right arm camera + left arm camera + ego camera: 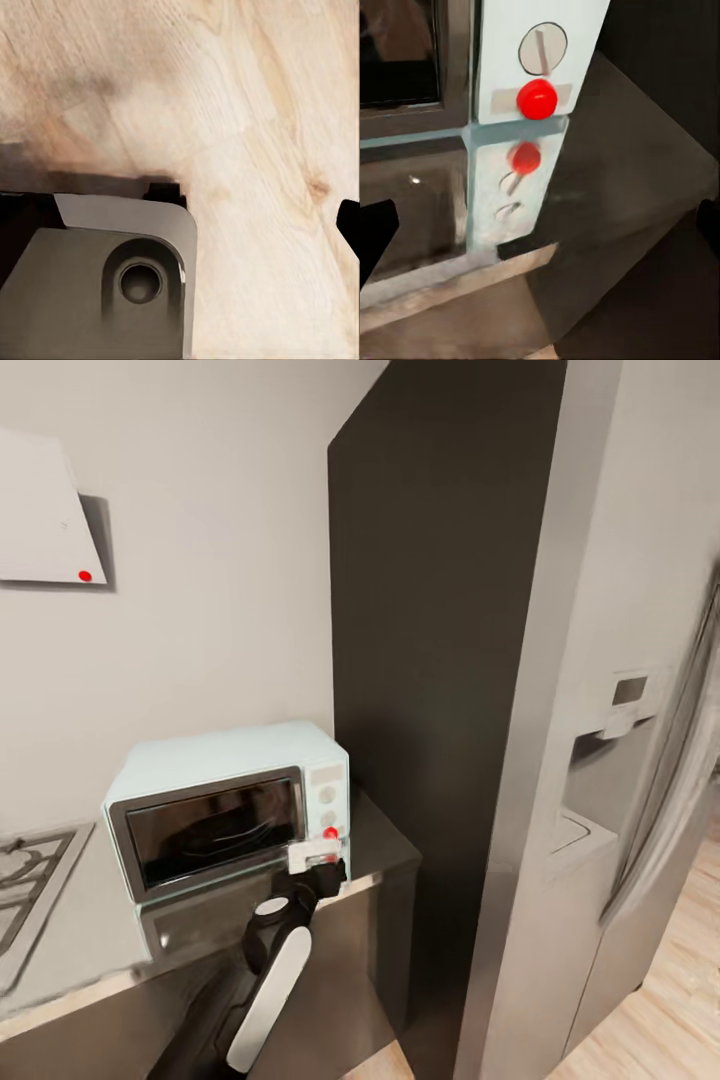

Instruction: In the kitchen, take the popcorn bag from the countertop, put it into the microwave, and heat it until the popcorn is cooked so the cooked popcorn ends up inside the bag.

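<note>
- A white wall-mounted hood (45,515) with a red dot sits top left, cut off by the frame edge.
- A gas hob (25,880) is cut off at the left edge.
- The pale blue-white boxy microwave (235,805) stands on the glossy grey countertop (385,845), door closed; what lies behind the dark glass is hard to make out.
- The left gripper (318,860) hovers at the microwave's red button (537,98); I cannot tell its opening.
- A tall steel fridge (620,760) stands at the right.
- The right wrist view shows pale wooden floor (262,112) and a grey robot part (112,277); that gripper's spread is unclear.

Soft even indoor light, glossy countertop (385,850) mirroring the microwave (230,800), smeared fridge edge (670,760)
</note>
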Motion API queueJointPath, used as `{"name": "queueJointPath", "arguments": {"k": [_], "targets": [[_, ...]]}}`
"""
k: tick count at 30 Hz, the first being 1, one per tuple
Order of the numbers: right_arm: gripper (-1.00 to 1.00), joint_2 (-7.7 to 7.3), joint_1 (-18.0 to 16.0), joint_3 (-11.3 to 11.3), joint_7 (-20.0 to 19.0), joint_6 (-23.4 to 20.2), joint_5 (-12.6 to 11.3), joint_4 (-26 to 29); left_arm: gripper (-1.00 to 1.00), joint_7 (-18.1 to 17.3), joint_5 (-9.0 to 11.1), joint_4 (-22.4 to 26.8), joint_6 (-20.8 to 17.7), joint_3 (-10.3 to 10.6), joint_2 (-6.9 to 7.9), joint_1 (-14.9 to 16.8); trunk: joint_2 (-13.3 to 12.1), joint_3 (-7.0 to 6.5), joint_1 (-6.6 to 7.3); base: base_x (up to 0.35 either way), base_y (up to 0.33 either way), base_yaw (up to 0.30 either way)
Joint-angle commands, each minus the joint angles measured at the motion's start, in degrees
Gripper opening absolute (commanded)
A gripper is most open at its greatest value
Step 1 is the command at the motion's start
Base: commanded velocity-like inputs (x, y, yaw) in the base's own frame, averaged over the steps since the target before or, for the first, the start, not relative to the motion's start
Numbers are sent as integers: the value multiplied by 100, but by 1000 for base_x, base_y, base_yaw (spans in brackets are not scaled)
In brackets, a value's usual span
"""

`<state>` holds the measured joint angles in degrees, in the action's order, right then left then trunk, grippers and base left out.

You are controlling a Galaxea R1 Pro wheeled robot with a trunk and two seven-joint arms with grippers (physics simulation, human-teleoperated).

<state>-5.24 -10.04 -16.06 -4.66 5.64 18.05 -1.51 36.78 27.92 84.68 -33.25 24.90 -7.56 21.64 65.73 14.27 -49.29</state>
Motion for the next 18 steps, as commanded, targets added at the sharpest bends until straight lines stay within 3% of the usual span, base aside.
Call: {"name": "queueJointPath", "arguments": {"k": [1,2,5,7,9,10,11,13,14,16,17,18], "targets": [[100,-27,-7,-47,-12,36,44,-16,100,253,195,5,-7,96,-29,7,6,8,3,-346,0,0],[100,-54,-7,-43,-10,39,47,-11,100,598,480,1,-2,357,-58,3,6,8,3,-346,0,0],[100,-78,-7,-31,-11,46,68,-8,100,1317,973,-42,249,1125,-69,-99,6,8,3,-346,0,0],[100,-107,-7,-30,-9,63,114,-7,100,1910,1524,-365,1199,1907,1,-349,6,8,3,-345,0,0],[100,-173,-7,-29,-9,67,132,-7,100,2106,2035,-1338,2194,2661,72,-456,6,8,3,-346,0,0],[100,-185,-7,-29,-9,61,136,-7,100,2098,2593,-2405,2744,3100,91,-477,6,8,3,-345,0,0],[100,-192,-7,-28,-14,55,142,-7,100,2042,2921,-3005,2855,3178,93,-482,6,8,3,-346,0,0],[100,-195,-7,-23,-15,46,145,-11,100,1659,3312,-3817,3002,3214,85,-482,6,8,3,-346,0,0],[100,-196,-7,-22,-15,44,145,-13,100,1170,3527,-4373,3141,3222,85,-482,6,8,3,-346,0,0],[100,-192,-7,-25,-11,43,220,-15,100,-311,3891,-5640,3350,3225,87,-485,6,8,3,-346,0,0],[100,-185,-7,-28,-5,42,333,-15,100,-1310,4040,-6357,3398,3200,85,-484,6,8,3,-346,0,0],[100,-182,-7,-33,8,42,398,-15,100,-1904,4105,-6781,3410,3176,86,-482,6,8,3,-346,0,0]]}}
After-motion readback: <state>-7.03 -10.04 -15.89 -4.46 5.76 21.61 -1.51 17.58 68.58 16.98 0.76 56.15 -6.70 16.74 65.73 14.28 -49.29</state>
